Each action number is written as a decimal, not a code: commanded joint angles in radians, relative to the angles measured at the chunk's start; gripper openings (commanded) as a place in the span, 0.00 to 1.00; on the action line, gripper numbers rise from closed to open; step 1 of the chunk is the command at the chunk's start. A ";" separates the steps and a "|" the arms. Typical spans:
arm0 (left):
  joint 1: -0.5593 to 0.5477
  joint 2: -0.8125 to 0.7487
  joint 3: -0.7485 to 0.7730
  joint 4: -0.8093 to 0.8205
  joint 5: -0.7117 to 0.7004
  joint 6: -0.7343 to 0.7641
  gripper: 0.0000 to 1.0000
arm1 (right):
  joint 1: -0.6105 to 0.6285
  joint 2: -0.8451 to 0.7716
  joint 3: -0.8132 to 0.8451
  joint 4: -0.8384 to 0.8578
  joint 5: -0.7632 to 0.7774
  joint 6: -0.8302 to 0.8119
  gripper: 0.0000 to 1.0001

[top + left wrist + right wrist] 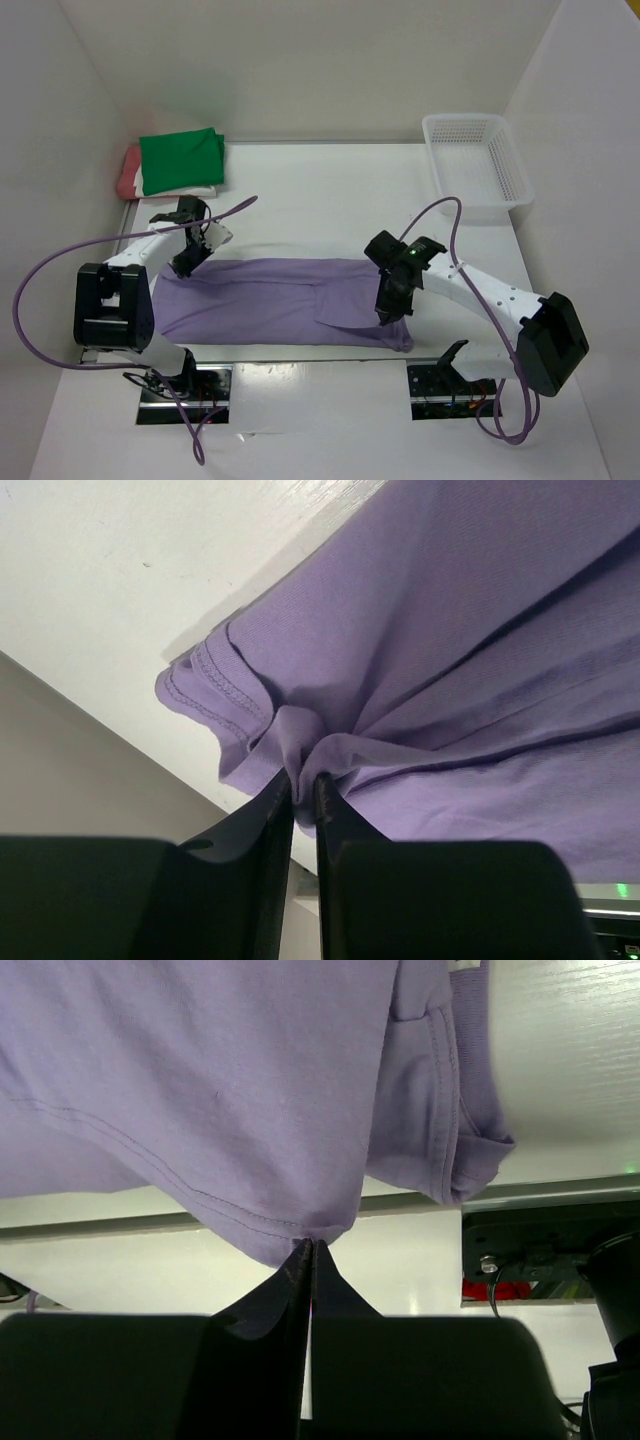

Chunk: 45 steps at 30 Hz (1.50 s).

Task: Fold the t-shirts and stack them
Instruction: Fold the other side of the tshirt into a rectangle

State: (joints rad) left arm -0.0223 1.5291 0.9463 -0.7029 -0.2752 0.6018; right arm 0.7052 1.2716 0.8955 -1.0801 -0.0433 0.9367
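You look three shirts in: the green shirt (180, 158) lies folded on the white shirt (185, 190) and red shirt (128, 172), stacked well left of the basket (475, 165) at the desk's (330, 190) far edge. Only the purple shirt (270, 300) seems left; it lies nearer than the basket and to its left, a long, soft band narrowed lengthwise but not yet folded short or stacked. Your left jaws grasp its bunched hem corner, and your right jaws are clenched on a stitched edge at the end nearer the basket.
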 commanded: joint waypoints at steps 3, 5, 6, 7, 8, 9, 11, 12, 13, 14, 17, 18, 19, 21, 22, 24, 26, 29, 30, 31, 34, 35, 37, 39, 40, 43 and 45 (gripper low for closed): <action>-0.002 -0.029 0.011 -0.020 -0.015 0.010 0.21 | -0.009 0.032 -0.003 -0.030 -0.009 0.016 0.12; -0.011 -0.038 0.020 -0.032 -0.004 0.010 0.23 | -0.009 0.032 0.020 -0.040 -0.009 0.007 0.20; -0.011 -0.038 0.031 -0.058 -0.004 0.001 0.23 | -0.009 0.032 0.020 -0.050 0.003 0.007 0.22; -0.011 -0.038 0.031 -0.067 0.005 0.001 0.23 | -0.009 0.032 0.051 -0.067 0.014 -0.002 0.30; -0.011 -0.047 0.045 -0.078 0.005 -0.008 0.24 | -0.018 0.041 0.066 -0.078 0.023 -0.003 0.33; -0.011 -0.047 0.054 -0.096 0.014 -0.008 0.24 | -0.018 0.041 0.080 -0.087 0.042 -0.012 0.36; -0.011 -0.047 0.054 -0.119 0.024 -0.008 0.27 | -0.018 0.054 0.124 -0.096 0.057 -0.024 0.40; -0.011 -0.056 0.054 -0.139 0.024 -0.008 0.28 | -0.030 0.064 0.140 -0.096 0.066 -0.036 0.40; -0.011 -0.057 0.031 -0.148 0.034 -0.008 0.28 | -0.030 0.083 0.164 -0.096 0.066 -0.053 0.41; -0.011 -0.066 0.022 -0.168 0.034 -0.008 0.28 | -0.042 0.095 0.174 -0.066 0.066 -0.067 0.41; -0.011 -0.113 0.000 -0.211 0.025 0.013 0.29 | -0.062 0.141 0.187 -0.005 0.057 -0.105 0.42; -0.011 -0.132 0.000 -0.254 0.025 0.030 0.31 | -0.062 0.152 0.197 0.012 0.057 -0.105 0.42; -0.011 -0.173 0.000 -0.280 0.025 0.041 0.31 | -0.075 0.161 0.197 0.031 0.040 -0.133 0.42; -0.011 -0.222 0.021 -0.339 0.025 0.062 0.34 | -0.075 0.179 0.187 0.083 0.014 -0.153 0.42; -0.011 -0.233 0.022 -0.339 -0.005 0.062 0.34 | -0.087 0.195 0.177 0.100 0.005 -0.173 0.42; -0.011 -0.233 0.049 -0.290 -0.039 0.053 0.39 | -0.107 0.210 0.151 0.147 -0.010 -0.191 0.42; -0.011 -0.201 0.092 -0.251 -0.039 0.044 0.46 | -0.124 0.235 0.142 0.172 -0.043 -0.213 0.42; -0.011 -0.054 0.126 -0.242 -0.030 0.001 0.50 | -0.162 0.235 0.141 0.184 -0.052 -0.249 0.42; -0.011 -0.023 0.126 -0.231 -0.021 -0.032 0.50 | -0.162 0.235 0.129 0.196 -0.052 -0.249 0.42; -0.011 0.005 0.138 -0.219 -0.021 -0.051 0.52 | -0.180 0.235 0.116 0.212 -0.061 -0.262 0.42; -0.011 0.071 0.167 -0.160 -0.001 -0.111 0.60 | -0.210 0.235 0.086 0.244 -0.107 -0.280 0.42; -0.011 0.089 0.177 -0.159 0.014 -0.120 0.61 | -0.220 0.235 0.086 0.244 -0.107 -0.280 0.42; -0.011 0.104 0.186 -0.148 0.025 -0.132 0.61 | -0.220 0.235 0.076 0.244 -0.107 -0.291 0.42; -0.011 0.121 0.186 -0.139 0.009 -0.141 0.61 | -0.230 0.235 0.075 0.253 -0.107 -0.300 0.42; -0.011 0.137 0.158 -0.139 -0.017 -0.152 0.58 | -0.230 0.244 0.065 0.253 -0.116 -0.300 0.42; -0.011 0.134 0.093 -0.130 -0.171 -0.172 0.44 | -0.230 0.244 0.065 0.253 -0.116 -0.311 0.42; -0.011 0.096 0.068 -0.121 -0.208 -0.172 0.36 | -0.240 0.255 0.065 0.253 -0.116 -0.311 0.42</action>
State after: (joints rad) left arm -0.0311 1.6573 1.0508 -0.8162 -0.3779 0.4652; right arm 0.4786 1.5120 0.9684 -0.8616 -0.1509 0.6498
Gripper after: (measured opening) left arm 0.373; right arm 0.421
